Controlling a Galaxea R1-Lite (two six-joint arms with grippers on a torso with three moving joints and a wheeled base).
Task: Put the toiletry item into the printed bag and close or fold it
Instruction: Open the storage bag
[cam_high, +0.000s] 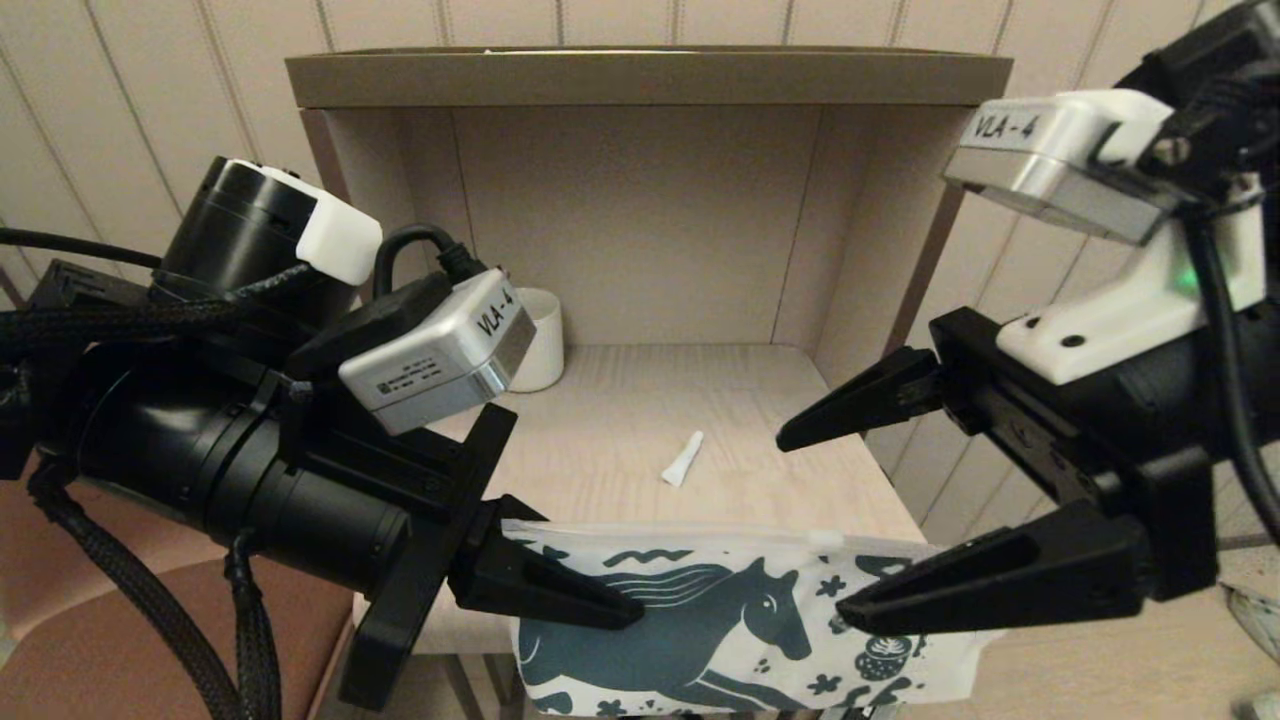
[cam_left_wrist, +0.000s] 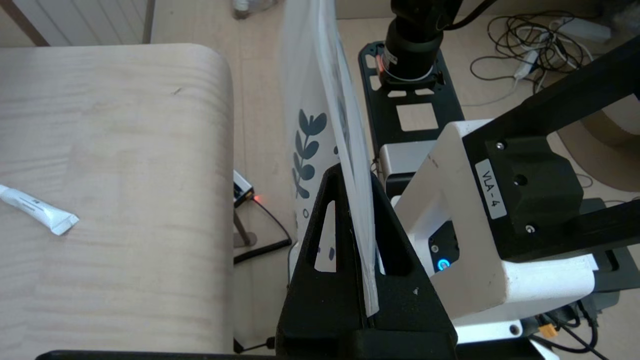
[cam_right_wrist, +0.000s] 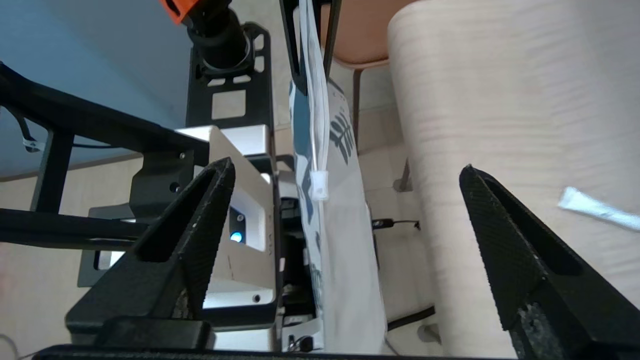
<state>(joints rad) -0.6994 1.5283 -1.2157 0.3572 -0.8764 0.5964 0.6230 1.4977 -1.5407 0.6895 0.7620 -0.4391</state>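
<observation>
A pale wooden table (cam_high: 620, 420) (boxed by a hutch (cam_high: 640, 75)) stands against a panelled wall (cam_high: 150, 90).

You've got the tube (cam_high: 683, 459) at frame centre on the table (cam_high: 600, 440), mug (cam_high: 538, 338) behind it to the left, printed bag (cam_high: 740, 630) hanging from the left hand in front of the table, bottom centre.

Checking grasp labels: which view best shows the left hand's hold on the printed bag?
Left wrist: the left hand pinches the printed bag edge between shut fingers. Head view shows the grip side-on; right wrist shows only the hanging bag and far fingertips.
</observation>
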